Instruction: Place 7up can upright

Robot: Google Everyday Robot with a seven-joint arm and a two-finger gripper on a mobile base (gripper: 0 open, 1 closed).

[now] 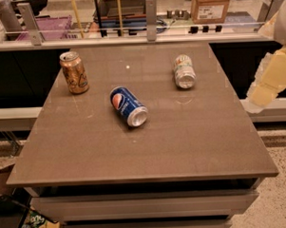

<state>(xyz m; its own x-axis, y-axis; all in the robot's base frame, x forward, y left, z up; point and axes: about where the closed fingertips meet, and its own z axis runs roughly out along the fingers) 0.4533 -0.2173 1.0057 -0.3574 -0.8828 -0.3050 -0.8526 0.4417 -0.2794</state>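
Note:
The 7up can (184, 71), pale white and green with silver ends, lies on its side at the back right of the brown table (192, 147). Its silver end faces the front. My gripper is in view. Its pale, blurred fingers show at the right edge, beside the table and well to the right of the can. Nothing touches the can.
A blue Pepsi can (128, 106) lies on its side near the table's middle. A gold can (74, 72) stands upright at the back left. A glass rail with metal posts (150, 13) runs behind the table's far edge.

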